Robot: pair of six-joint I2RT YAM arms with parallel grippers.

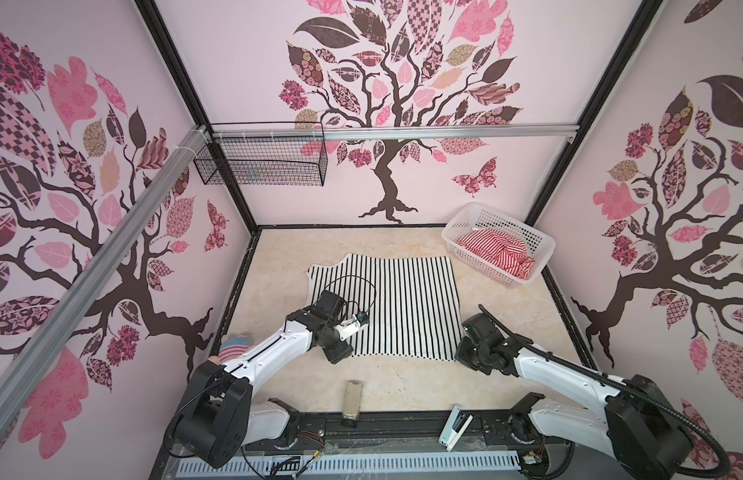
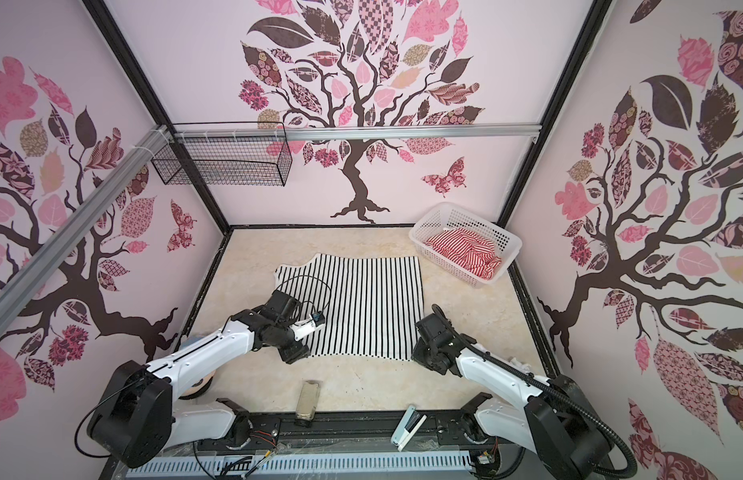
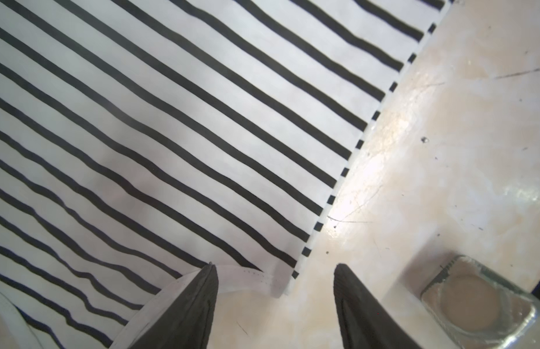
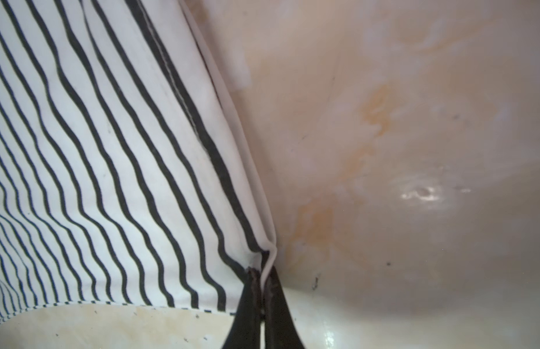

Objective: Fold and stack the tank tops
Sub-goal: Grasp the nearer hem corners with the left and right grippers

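Garment inventory, both top views: black-and-white tank top [image 1: 403, 303] spread flat on the table [image 2: 361, 386]. The red-and-white tank top [image 1: 496, 249] lies crumpled in the white basket [image 1: 473, 264], far right.

Left wrist view: left gripper [image 3: 274, 269], jaws apart, one finger over the white trim at a near corner, the other over bare table. Advice: get one finger under the edge and pinch every layer before lifting.

Right wrist view: right gripper [image 4: 264, 278], jaws clamped on the other near corner, fabric puckered. Advice: raise both corners together and level, with the edge taut, for a square fold.
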